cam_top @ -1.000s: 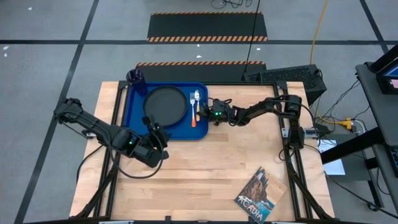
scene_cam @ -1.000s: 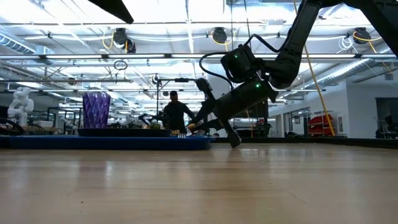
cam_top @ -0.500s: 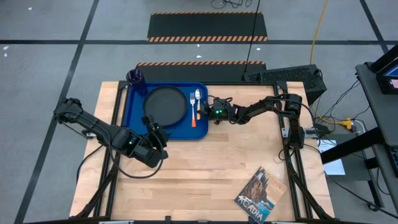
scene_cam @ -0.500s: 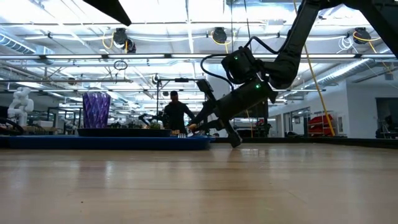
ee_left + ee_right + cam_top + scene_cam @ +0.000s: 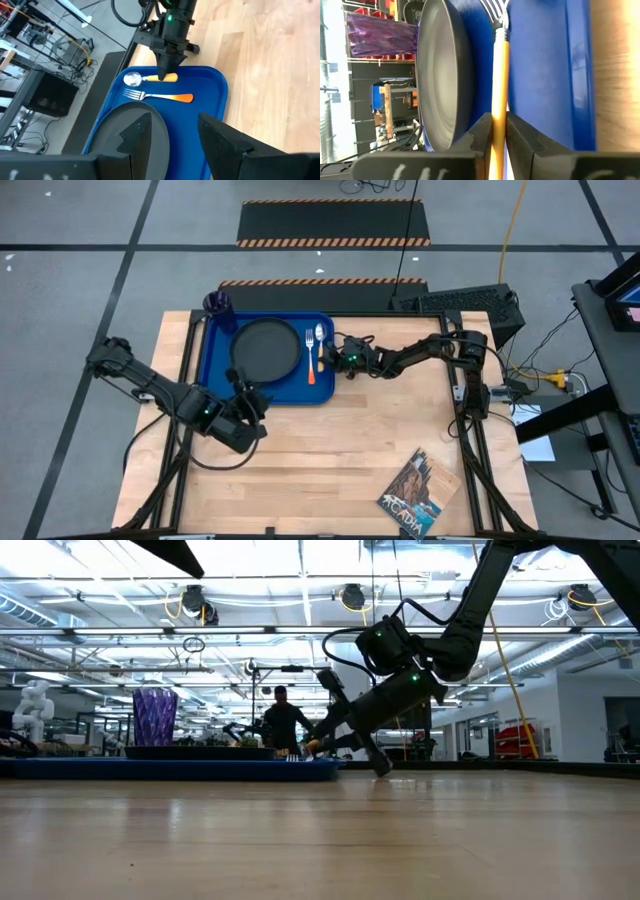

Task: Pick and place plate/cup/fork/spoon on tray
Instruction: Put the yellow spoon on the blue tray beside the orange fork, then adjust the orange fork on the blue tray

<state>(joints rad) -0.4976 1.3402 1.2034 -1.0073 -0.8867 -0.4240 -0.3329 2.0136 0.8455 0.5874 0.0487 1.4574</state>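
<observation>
The blue tray (image 5: 218, 367) lies at the table's far left. The black plate (image 5: 267, 345) lies flat in it. The purple cup (image 5: 219, 304) stands at its far left corner. The orange-handled fork (image 5: 157, 96) and the spoon (image 5: 150, 78) lie side by side on the tray's floor, right of the plate. My right gripper (image 5: 331, 346) reaches over the tray's right rim and is shut on the spoon. My left gripper (image 5: 175, 135) hangs open and empty over the tray's near edge and the plate's near rim. My right gripper pinches the spoon's yellow-orange handle (image 5: 499, 100) between its two fingers, nearer the handle's free end than the bowl (image 5: 132, 78). The fingers slant down from the table's right side and lie across the spoon. The bowl rests on the tray floor; whether the handle is lifted I cannot tell.
A book (image 5: 418, 495) lies near the table's near right corner. A black device (image 5: 460, 305) stands at the far right edge. Bare wood spans the table's near half. A person (image 5: 280, 722) stands in the room behind the table.
My left gripper has barely moved, staying open. My right gripper has stayed almost still on the spoon.
</observation>
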